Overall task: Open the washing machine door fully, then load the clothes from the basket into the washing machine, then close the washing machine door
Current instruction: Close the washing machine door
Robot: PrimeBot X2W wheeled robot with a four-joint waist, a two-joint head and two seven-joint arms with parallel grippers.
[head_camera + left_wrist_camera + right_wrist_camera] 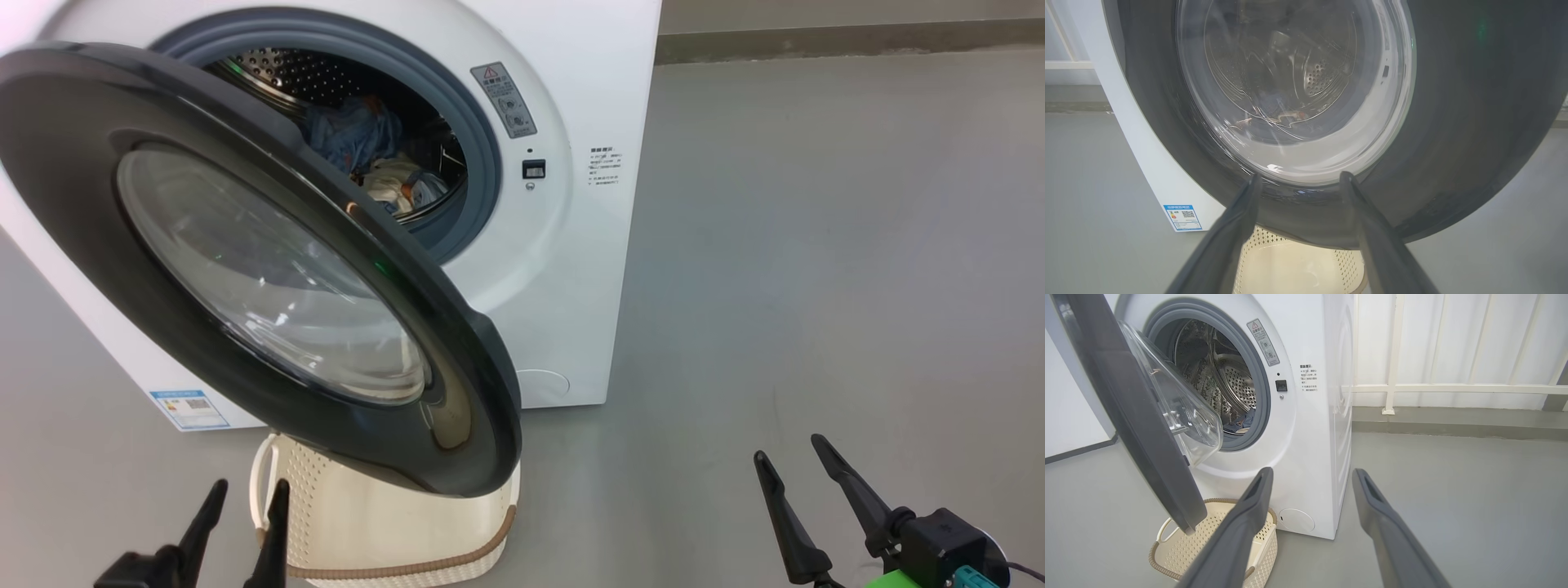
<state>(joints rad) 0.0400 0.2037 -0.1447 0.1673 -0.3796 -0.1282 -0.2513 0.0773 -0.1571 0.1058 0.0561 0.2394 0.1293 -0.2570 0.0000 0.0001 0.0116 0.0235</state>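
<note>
On the grey floor (816, 245) the big white washing machine (571, 82) holds blue and cream clothes (359, 135), its black-rimmed glass door (73, 163) ajar over the cream perforated basket (367, 523), left end effector (250, 487) and right end effector (788, 447) wide, empty, free to push it shut.

The white front-loading washing machine (563, 269) stood on the floor. The washing machine door (269, 278), black-rimmed with a bulging clear glass centre, hung partly open above the basket (392, 531). The clothes (359, 135), blue and cream pieces, lay inside the steel drum. The cream perforated basket sat upright just before the machine's base.
</note>
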